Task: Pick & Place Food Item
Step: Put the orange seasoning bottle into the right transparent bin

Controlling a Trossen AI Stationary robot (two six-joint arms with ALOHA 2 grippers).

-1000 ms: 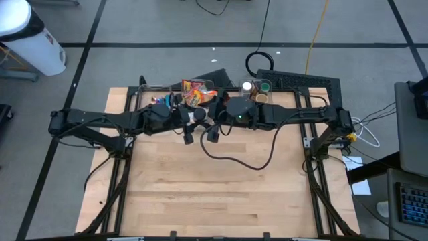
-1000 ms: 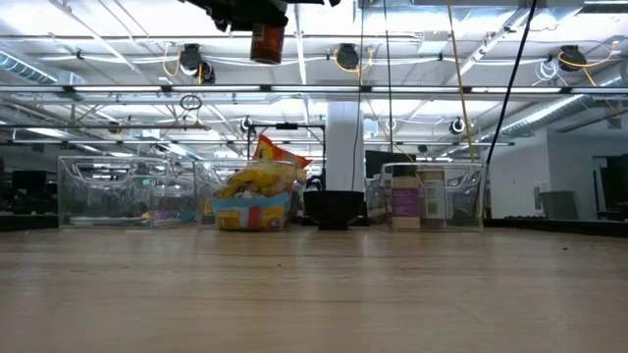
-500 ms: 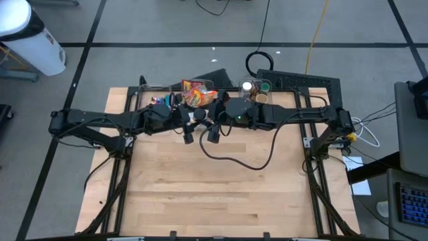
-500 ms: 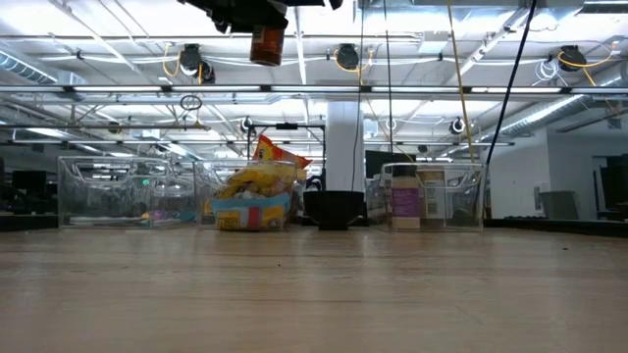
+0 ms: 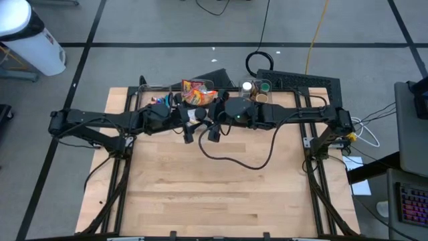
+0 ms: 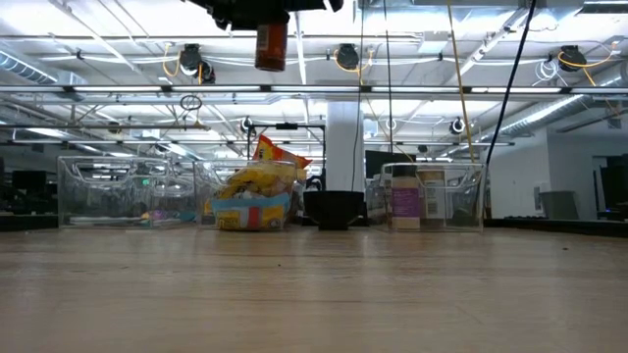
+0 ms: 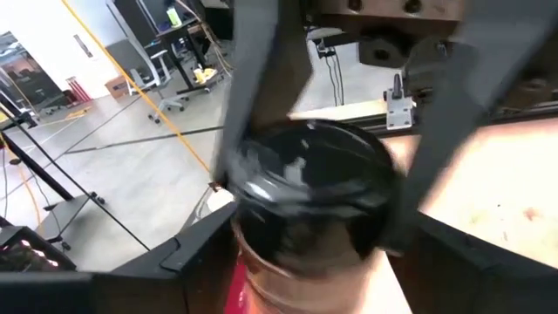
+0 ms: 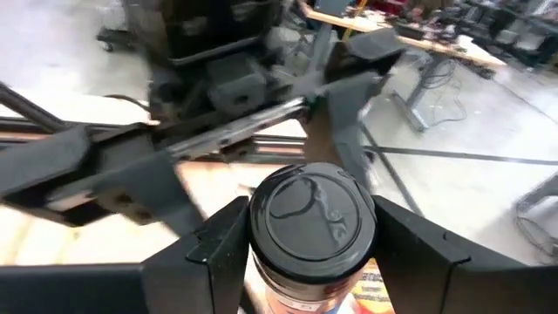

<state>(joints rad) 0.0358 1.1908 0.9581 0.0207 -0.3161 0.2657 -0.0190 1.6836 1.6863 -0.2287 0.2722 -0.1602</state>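
A jar with a black lid and a red-orange label (image 6: 271,44) hangs high above the middle of the table, near its far edge. It shows from the lid side in both wrist views (image 8: 312,209) (image 7: 309,192). My right gripper (image 8: 312,228) (image 5: 215,126) is shut on it. My left gripper (image 7: 309,249) (image 5: 188,127) faces it from the table's left. It is open, with one finger on either side of the jar's body. I cannot tell that they touch it. My right gripper pinches the jar between its two fingers, on two opposite sides just below the black lid (image 8: 258,228). The fingers come slanting down from above and from the table's right. The jar hangs upright below them, lifted well clear of the table.
Clear bins stand in a row at the table's far edge. The left one (image 6: 128,191) shows small items, the middle one holds snack bags (image 6: 253,191) (image 5: 195,92), and the right one holds jars (image 6: 417,196) (image 5: 257,90). A black cable (image 5: 234,159) hangs over the table's middle.
The jar has shifted a little sideways with my right gripper. It stays high above the table.
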